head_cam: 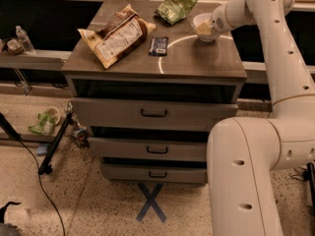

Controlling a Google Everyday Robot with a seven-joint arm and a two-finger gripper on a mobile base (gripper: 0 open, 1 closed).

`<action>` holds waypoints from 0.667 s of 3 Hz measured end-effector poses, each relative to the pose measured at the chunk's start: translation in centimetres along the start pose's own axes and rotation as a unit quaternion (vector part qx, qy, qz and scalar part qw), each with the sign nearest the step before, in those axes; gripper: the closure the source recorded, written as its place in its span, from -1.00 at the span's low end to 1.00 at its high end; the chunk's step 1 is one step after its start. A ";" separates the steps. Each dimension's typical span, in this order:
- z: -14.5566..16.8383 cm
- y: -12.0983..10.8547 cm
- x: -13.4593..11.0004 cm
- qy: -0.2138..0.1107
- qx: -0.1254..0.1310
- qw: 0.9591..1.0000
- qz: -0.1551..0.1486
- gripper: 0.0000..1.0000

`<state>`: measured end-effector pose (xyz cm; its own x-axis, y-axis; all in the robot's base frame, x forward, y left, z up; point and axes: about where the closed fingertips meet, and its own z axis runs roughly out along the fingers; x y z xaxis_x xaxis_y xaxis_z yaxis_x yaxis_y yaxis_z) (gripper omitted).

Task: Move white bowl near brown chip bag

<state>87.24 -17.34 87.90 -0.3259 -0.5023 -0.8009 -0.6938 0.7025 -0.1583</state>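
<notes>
On the counter [197, 63], the brown chip bag [118, 36] lies nearest us at the left, with a dark blue wrapper [158, 45] just beside it. Farther back on the right sits the white bowl [198, 19], well apart from the bag. Our hand [204, 28] is at its rim; we cannot tell whether it is clamped on. We judge grasping is the step in hand. Next we must carry the bowl left, clear of the wrapper.

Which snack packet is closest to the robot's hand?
The green bag, beside the white bowl where the gripper is; the brown chip bag and blue wrapper lie farther left.
</notes>
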 end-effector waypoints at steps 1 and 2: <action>-0.4 0.9 -1.5 -0.018 -0.013 0.999 -0.028 1.00; -1.3 2.9 -3.0 -0.032 -0.044 0.997 -0.055 1.00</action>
<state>85.40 -14.48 90.63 -0.2044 -0.5390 -0.8171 -0.7774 0.5966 -0.1991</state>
